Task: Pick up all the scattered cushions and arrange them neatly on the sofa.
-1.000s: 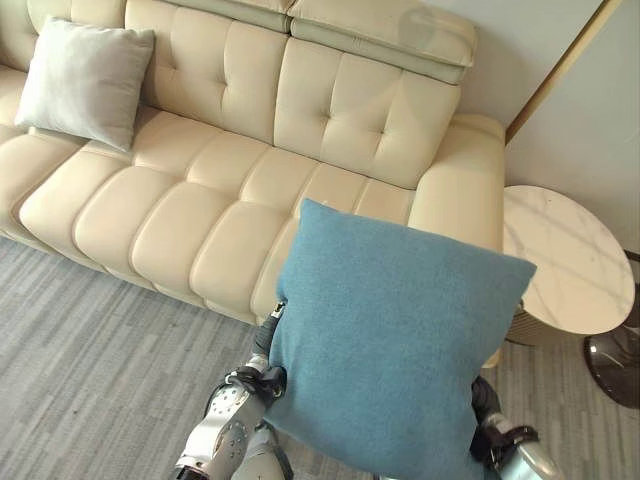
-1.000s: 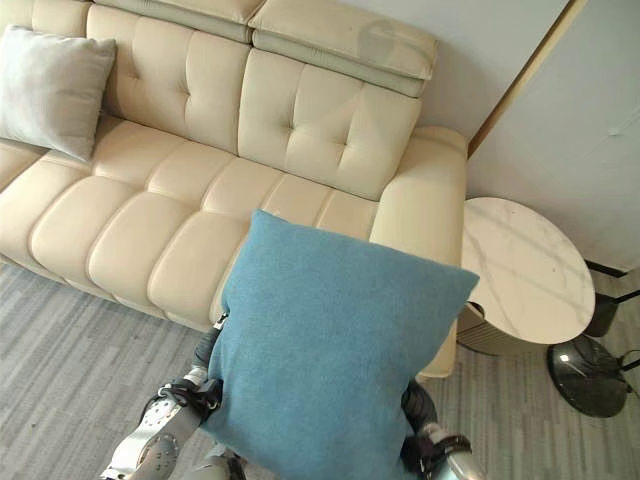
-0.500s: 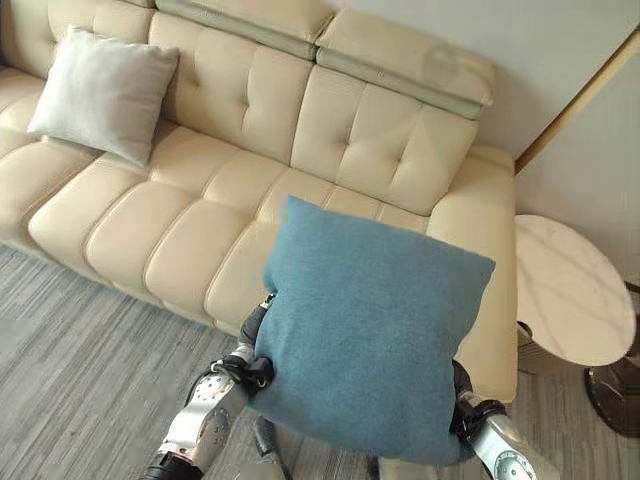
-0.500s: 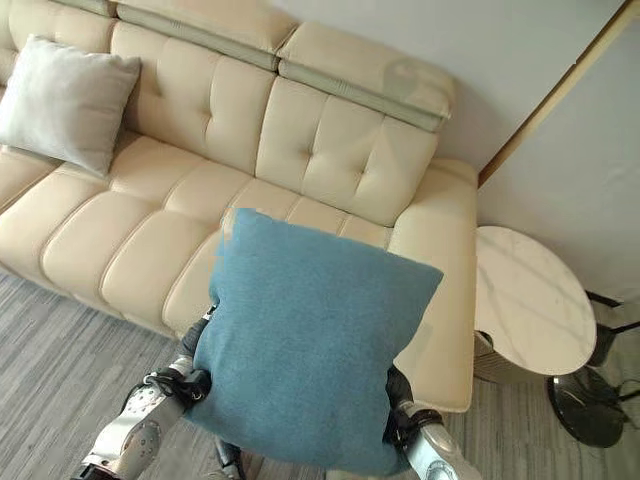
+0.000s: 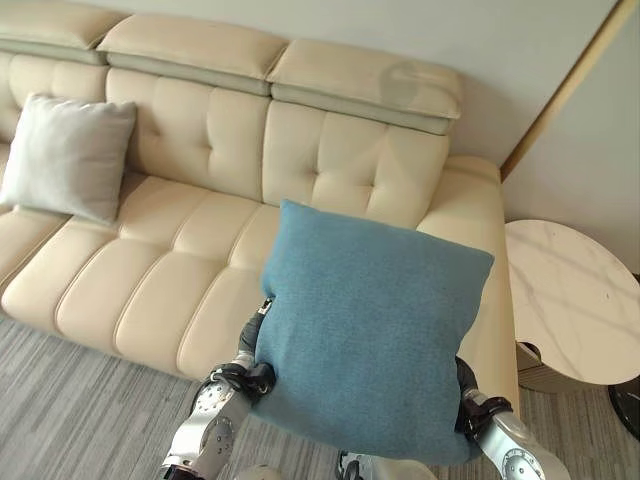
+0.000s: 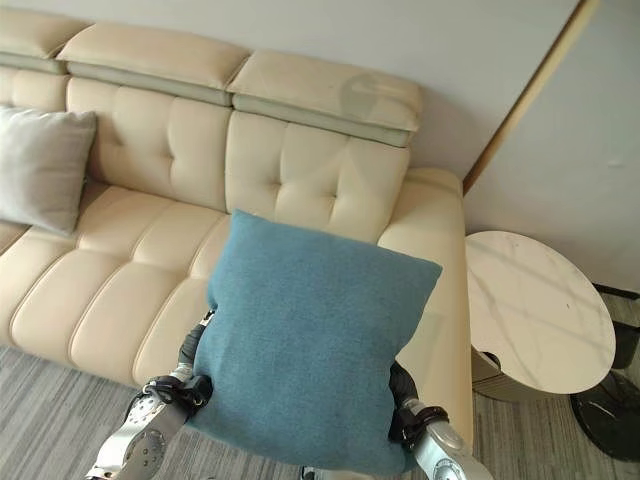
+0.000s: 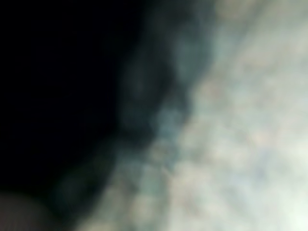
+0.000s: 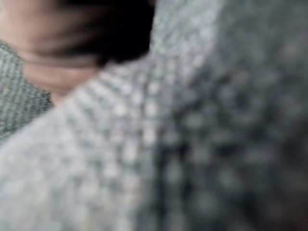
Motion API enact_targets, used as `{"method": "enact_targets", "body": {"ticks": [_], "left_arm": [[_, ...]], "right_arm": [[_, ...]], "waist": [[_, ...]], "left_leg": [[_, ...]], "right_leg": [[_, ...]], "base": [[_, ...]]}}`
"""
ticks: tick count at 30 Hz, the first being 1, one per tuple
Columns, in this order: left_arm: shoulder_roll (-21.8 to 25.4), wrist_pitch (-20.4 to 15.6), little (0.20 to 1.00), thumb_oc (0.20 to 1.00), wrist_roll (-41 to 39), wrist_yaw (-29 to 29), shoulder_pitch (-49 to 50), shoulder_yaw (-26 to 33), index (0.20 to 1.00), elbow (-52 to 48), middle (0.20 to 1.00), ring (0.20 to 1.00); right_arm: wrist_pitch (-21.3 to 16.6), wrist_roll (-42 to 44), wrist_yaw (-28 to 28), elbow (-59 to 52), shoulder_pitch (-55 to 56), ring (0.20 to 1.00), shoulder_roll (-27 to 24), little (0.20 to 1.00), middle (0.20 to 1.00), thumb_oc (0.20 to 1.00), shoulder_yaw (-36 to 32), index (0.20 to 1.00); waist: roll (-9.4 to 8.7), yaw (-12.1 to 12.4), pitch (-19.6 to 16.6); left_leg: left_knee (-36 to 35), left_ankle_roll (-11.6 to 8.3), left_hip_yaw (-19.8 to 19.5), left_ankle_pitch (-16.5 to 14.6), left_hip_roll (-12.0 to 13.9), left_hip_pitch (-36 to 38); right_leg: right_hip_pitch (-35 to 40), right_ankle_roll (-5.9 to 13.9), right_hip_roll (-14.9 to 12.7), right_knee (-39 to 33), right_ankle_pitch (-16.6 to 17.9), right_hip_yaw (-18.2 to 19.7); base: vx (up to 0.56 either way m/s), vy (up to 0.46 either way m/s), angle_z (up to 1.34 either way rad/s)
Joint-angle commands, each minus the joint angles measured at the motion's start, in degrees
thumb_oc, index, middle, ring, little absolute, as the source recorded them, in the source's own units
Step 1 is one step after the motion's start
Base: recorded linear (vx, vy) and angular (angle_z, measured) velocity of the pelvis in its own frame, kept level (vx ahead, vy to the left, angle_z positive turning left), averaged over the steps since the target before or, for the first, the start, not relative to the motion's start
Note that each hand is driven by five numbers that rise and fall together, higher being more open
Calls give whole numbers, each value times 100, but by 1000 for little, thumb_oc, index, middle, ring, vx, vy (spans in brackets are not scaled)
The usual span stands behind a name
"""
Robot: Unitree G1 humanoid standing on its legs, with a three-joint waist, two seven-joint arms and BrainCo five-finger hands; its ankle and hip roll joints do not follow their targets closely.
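A large blue cushion (image 5: 370, 330) hangs upright in front of me, held between my two hands over the front edge of the cream sofa (image 5: 190, 250), near its right-hand seat and armrest. My left hand (image 5: 252, 372) is against the cushion's lower left edge and my right hand (image 5: 466, 400) is against its lower right edge; the cushion hides the rest of both. The right wrist view has the cushion's weave (image 8: 192, 144) pressed close. A light grey cushion (image 5: 65, 155) leans upright against the sofa's backrest at the far left.
A round white marble-top side table (image 5: 575, 300) stands just right of the sofa's armrest. Grey carpet (image 5: 70, 400) lies in front of the sofa. A wall with a wooden strip (image 5: 560, 90) rises behind the sofa's right end.
The camera has tilted up, bringing more of the backrest and wall into view. The blue cushion stays between both hands and sits a little closer to the sofa.
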Motion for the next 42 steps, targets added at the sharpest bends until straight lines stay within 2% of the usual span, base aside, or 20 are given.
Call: {"method": "enact_targets", "body": {"ticks": [1,5,8,9,10,11,12,16,22,24,25,28,31,33,38,41,42], "left_arm": [[-389,-340,200,200,-152,-477,-306,-357,200,-748,200,200],[-390,-381,200,200,-140,-386,-305,-335,200,-754,200,200],[-386,-444,200,200,-73,-288,-379,-327,200,-739,200,200],[-415,-472,200,200,-66,-310,-377,-320,200,-738,200,200],[-465,-550,200,200,-75,-220,-450,-508,200,-716,200,200],[-437,-626,200,200,42,2,-501,-547,200,-678,200,200],[-451,-576,200,200,-14,98,-579,-651,200,-550,200,200],[-349,-566,200,200,97,371,-739,-792,200,-264,200,200],[-187,-737,200,200,236,683,-1604,-963,200,-206,200,200],[-42,-950,200,200,339,894,-2521,-1072,200,-46,200,200],[-42,-953,200,200,337,893,-2532,-1071,200,-39,200,200],[20,-1160,200,200,319,1130,-3594,-1237,200,336,200,200],[229,-1416,200,200,339,1355,-5750,-1572,200,1249,200,200],[500,-1512,200,200,566,1394,-6800,-1698,200,1587,200,200],[746,-1579,200,200,878,1524,-7691,-1896,200,2023,200,200],[973,-1621,200,200,1587,2004,-8615,-2169,200,2663,200,200],[1011,-1591,200,200,1844,2197,-8761,-2192,200,2803,200,200]], "right_arm": [[-142,109,428,-470,-147,200,332,200,200,200,399,200],[-206,111,370,-395,-156,200,353,200,200,200,407,200],[-279,62,285,-365,-194,200,351,200,200,200,340,200],[-310,36,288,-375,-212,200,328,200,200,200,322,200],[-526,-242,159,-250,-559,200,717,200,200,200,987,200],[-436,-562,-209,-378,-1015,200,852,200,200,200,1008,200],[-463,-566,-329,-308,-1195,200,953,200,200,200,1130,200],[-371,-885,-523,-322,-1505,200,1040,200,200,200,1252,200],[-503,-1069,-938,-283,-2377,200,1182,200,200,200,1373,200],[-650,-1266,-1258,-145,-3288,200,1238,200,200,200,1454,200],[-652,-1265,-1258,-139,-3299,200,1239,200,200,200,1451,200],[-807,-1480,-1644,105,-4325,200,1303,200,200,200,1460,200],[-1099,-1785,-2315,961,-6542,200,1374,200,200,200,1294,200],[-1233,-1941,-2531,1443,-7509,200,1242,200,200,200,1276,200],[-1310,-2142,-2685,1848,-8365,200,1017,200,200,200,1423,200],[-1391,-2895,-3199,2441,-9348,200,690,200,200,200,1778,200],[-1284,-3252,-3438,2553,-9550,200,593,200,200,200,1870,200]], "waist": [[-173,18,-149],[-123,163,-40],[-54,251,78],[59,248,69],[165,300,90],[264,331,50],[314,361,25],[401,408,-2],[435,374,342],[456,360,562],[455,361,554],[462,369,710],[422,391,965],[385,386,1087],[313,382,1146],[274,392,1182],[264,396,1180]], "left_leg": [[-763,300,-251,-189,-339,16],[-1524,134,-890,482,-191,-238],[-1759,83,-1185,662,-171,-483],[-1944,68,-1219,686,-143,-408],[-2014,48,-1200,712,-125,-291],[-1995,49,-1199,719,-142,-278],[-2004,64,-1218,702,-182,-254],[-2030,146,-1085,643,-338,-141],[-1775,321,-888,541,-502,-719],[-1436,394,-854,475,-633,-1394],[-1423,395,-854,471,-632,-1418],[-1168,411,-854,454,-693,-1948],[-881,371,-897,461,-728,-2703],[-706,351,-963,433,-728,-3153],[-513,346,-1051,393,-735,-3647],[-488,327,-1117,404,-769,-4051],[-500,322,-1137,413,-789,-4123]], "right_leg": [[14,783,-244,162,-791,339],[154,781,-136,171,-877,680],[225,806,-139,222,-976,848],[236,821,-100,248,-1028,915],[287,814,-123,275,-1051,987],[300,811,-172,256,-1033,982],[325,814,-218,232,-1030,997],[354,879,-399,169,-995,1071],[-424,956,-562,325,-821,1373],[-1146,974,-602,554,-692,1531],[-1169,975,-602,564,-695,1533],[-1717,986,-651,763,-658,1598],[-2460,1030,-670,971,-592,1588],[-2897,1066,-650,1076,-574,1590],[-3358,1094,-639,1187,-560,1580],[-3750,1122,-651,1242,-546,1528],[-3818,1126,-649,1247,-543,1521]], "base": [[177,92,-26],[118,71,-66],[77,101,-38],[127,235,-26],[111,245,-55],[118,227,-61],[135,194,-58],[122,156,16],[-113,119,-12],[-182,117,-37],[-97,60,-29],[-69,37,-7],[-70,8,-8],[-59,-16,-5],[-7,-12,-1],[9,-48,-1],[17,-56,5]]}}
